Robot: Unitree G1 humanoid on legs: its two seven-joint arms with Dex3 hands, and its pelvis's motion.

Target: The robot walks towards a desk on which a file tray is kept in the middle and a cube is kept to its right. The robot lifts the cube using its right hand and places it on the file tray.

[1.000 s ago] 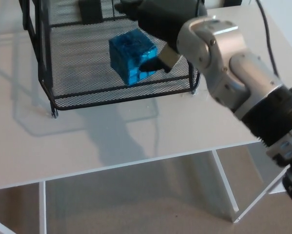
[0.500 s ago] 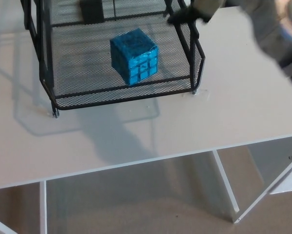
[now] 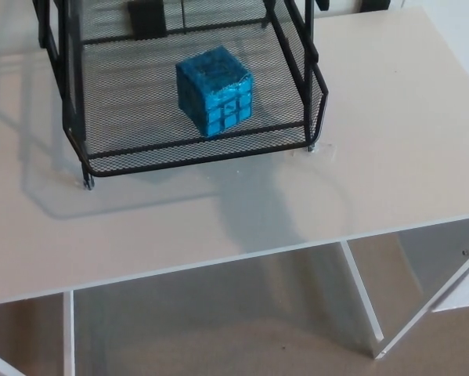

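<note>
A blue cube (image 3: pixel 215 90) rests on the mesh floor of the black wire file tray (image 3: pixel 124 160), toward its right half, standing free with nothing touching it. The tray stands at the back middle of the white desk (image 3: pixel 375 157). Neither of my hands nor any part of my arms shows in the head view.
The desk's front edge runs across the lower part of the picture, with white legs (image 3: pixel 363 301) and beige floor (image 3: pixel 218 345) below it. A dark block (image 3: pixel 146 17) sits at the tray's back. Bare desk surface lies right of the tray.
My right hand let go of the cube, drew back to the upper right and has left the picture. The cube stays in the tray where it was set.
</note>
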